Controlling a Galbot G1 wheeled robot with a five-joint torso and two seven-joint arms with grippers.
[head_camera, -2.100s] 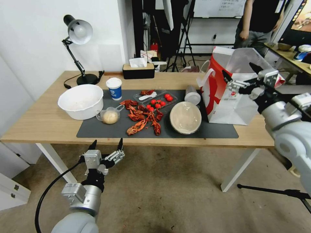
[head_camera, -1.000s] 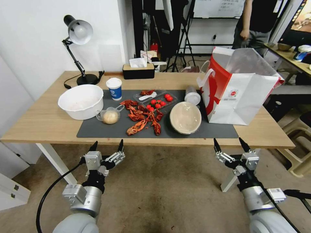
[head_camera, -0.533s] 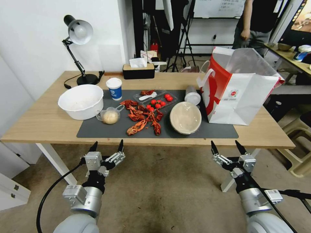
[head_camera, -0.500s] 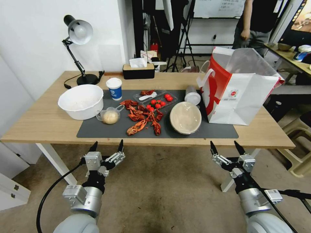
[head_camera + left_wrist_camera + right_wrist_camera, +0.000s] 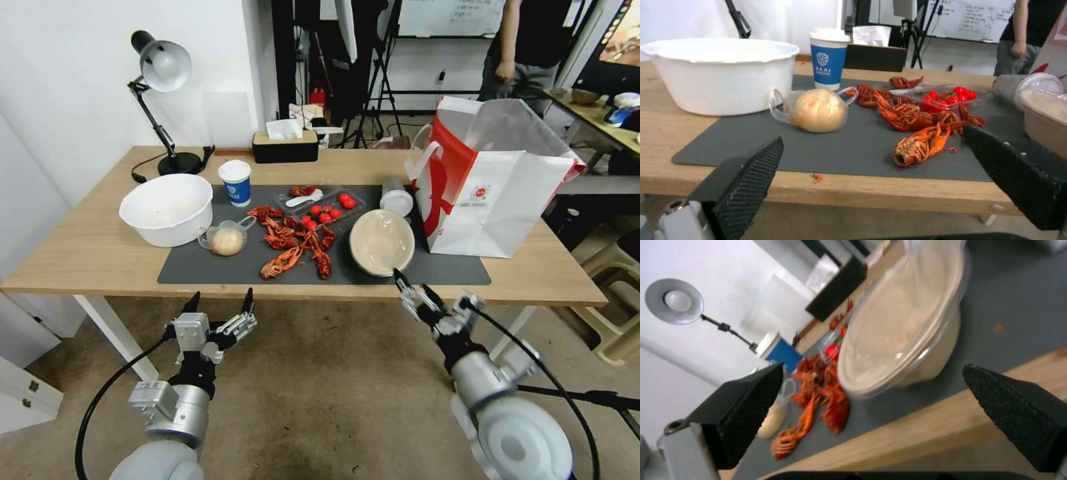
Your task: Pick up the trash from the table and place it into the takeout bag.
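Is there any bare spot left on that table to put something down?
Yes: the bare wood of the table in front of the white basin, and the back strip between the lamp and the takeout bag. The grey mat's middle is crowded with crayfish.

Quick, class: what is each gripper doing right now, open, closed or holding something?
Left gripper: open, empty, in front of the table edge.
Right gripper: open, empty, at the bowl.

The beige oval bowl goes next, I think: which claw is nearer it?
Right. The right claw hangs open just before the beige oval bowl; the left claw waits open, far off.
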